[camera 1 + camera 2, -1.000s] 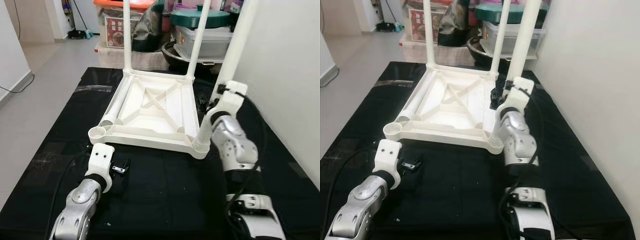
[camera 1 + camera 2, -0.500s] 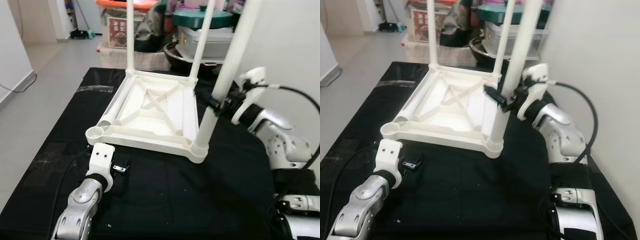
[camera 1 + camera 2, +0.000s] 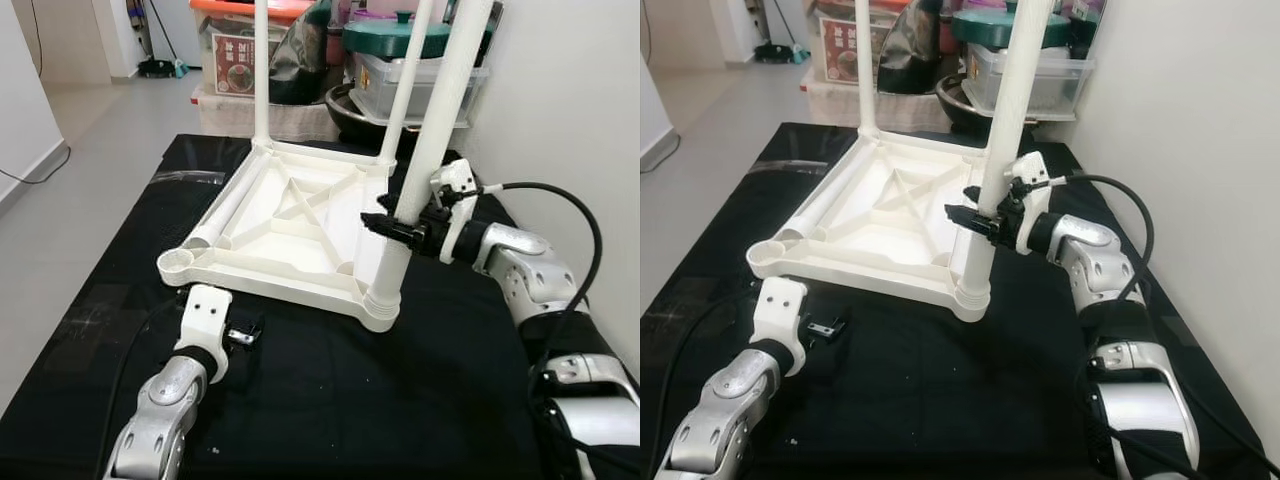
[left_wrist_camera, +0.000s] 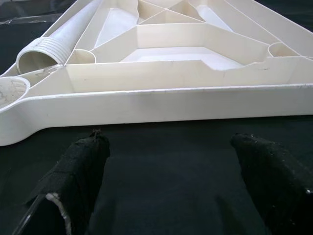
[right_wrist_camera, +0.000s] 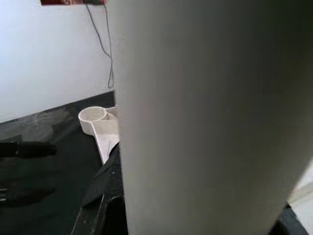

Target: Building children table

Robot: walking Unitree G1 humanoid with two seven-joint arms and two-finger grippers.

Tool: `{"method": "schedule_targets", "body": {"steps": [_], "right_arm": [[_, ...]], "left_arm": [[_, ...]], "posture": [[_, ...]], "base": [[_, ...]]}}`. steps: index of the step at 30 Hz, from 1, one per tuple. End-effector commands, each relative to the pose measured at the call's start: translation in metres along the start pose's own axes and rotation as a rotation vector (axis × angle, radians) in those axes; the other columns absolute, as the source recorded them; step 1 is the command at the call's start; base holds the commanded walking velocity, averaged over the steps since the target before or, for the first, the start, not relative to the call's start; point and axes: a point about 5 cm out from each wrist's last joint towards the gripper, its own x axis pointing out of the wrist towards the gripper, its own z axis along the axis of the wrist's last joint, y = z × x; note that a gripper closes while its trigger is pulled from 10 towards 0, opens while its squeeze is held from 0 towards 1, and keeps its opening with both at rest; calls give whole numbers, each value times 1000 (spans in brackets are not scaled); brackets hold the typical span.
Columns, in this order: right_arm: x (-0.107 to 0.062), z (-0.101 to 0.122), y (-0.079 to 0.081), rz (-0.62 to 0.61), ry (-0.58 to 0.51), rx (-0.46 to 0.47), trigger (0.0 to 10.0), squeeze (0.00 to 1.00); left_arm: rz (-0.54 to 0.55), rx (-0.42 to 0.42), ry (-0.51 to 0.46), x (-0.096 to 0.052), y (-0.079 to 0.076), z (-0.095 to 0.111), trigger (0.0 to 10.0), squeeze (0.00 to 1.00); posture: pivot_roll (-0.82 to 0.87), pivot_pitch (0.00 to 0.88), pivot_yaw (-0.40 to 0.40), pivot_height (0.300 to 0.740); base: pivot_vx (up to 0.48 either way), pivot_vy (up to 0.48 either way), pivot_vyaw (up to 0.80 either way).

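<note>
A white plastic table top lies upside down on the black mat. Two legs stand upright in its far corners. A third, thick leg stands in the near right corner socket. My right gripper comes in from the right and is shut on this leg at about a third of its height. In the right wrist view the leg is pressed close to the camera. A loose leg lies along the top's left edge, next to the empty near left socket. My left gripper rests open on the mat, just before the top's near rim.
Storage boxes and a pot with a green lid crowd the floor beyond the mat's far edge. A white wall runs close along the right. A black cable loops off my right forearm. Bare floor lies to the left.
My right arm has swung from in front of the near right leg to its right side, with the gripper on the leg. The table top has turned slightly. The left arm stays put.
</note>
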Motion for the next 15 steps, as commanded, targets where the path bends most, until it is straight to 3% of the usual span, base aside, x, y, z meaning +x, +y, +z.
{"method": "schedule_targets", "body": {"steps": [1, 2, 3, 4, 5, 6, 7, 8, 9, 10, 11, 12, 13, 14, 15], "right_arm": [[3, -9, 0, -22, 21, 12, 0, 0], [3, -9, 0, -22, 21, 12, 0, 0], [2, -12, -6, -128, -1, 29, 0, 0], [0, -20, -14, -322, -7, 72, 0, 0], [0, -20, -14, -322, -7, 72, 0, 0], [-5, -32, -20, -546, 12, 94, 0, 0], [-5, -32, -20, -546, 12, 94, 0, 0], [-11, -45, -19, -750, 26, 137, 0, 0], [-15, -54, -17, -873, 40, 165, 0, 0], [-15, -54, -17, -873, 40, 165, 0, 0], [-19, -57, -10, -970, 4, 160, 0, 0], [-19, -57, -10, -970, 4, 160, 0, 0], [-13, -60, 17, -1050, -37, 210, 0, 0], [-13, -60, 17, -1050, -37, 210, 0, 0], [-6, -58, 31, -1062, -44, 240, 0, 0]], "left_arm": [[5, 11, 2, -1, 1, -1, 10000, 0], [5, 11, 2, -1, 1, -1, 10000, 0], [4, 12, 3, -1, 0, -1, 10000, 0], [2, 12, 5, -1, 0, -1, 10000, 0], [2, 12, 5, -1, 0, -1, 10000, 0], [-1, 12, 7, -1, 0, -1, 10000, 0], [-1, 12, 7, -1, 0, -1, 10000, 0], [-4, 13, 8, -1, -1, -2, 10000, 0], [-6, 14, 9, 0, -1, -2, 10000, 0], [-6, 14, 9, 0, -1, -2, 10000, 0], [-7, 13, 10, 0, -1, -2, 10000, 0], [-7, 13, 10, 0, -1, -2, 10000, 0], [-9, 13, 12, 0, -1, -2, 10000, 0], [-9, 13, 12, 0, -1, -2, 10000, 0], [-10, 13, 13, 0, -1, -2, 10000, 0]], "posture": [[106, 0, -136, 740], [106, 0, -136, 740], [105, 0, -132, 740], [101, 0, -127, 740], [101, 0, -127, 740], [92, 0, -123, 740], [92, 0, -123, 740], [91, 0, -120, 740], [90, 0, -119, 740], [90, 0, -119, 740], [87, 0, -116, 740], [87, 0, -116, 740], [88, 0, -114, 740], [88, 0, -114, 740], [84, 0, -107, 740]], "base": [[0, 0, 0], [0, 0, 0], [0, 0, 0], [0, 0, 0], [0, 0, 0], [0, 0, 0], [0, 0, 0], [0, 0, 0], [0, 0, 0], [0, 0, 0], [0, 0, 0], [0, 0, 0], [0, 0, 0], [0, 0, 0], [0, 0, 0]]}}
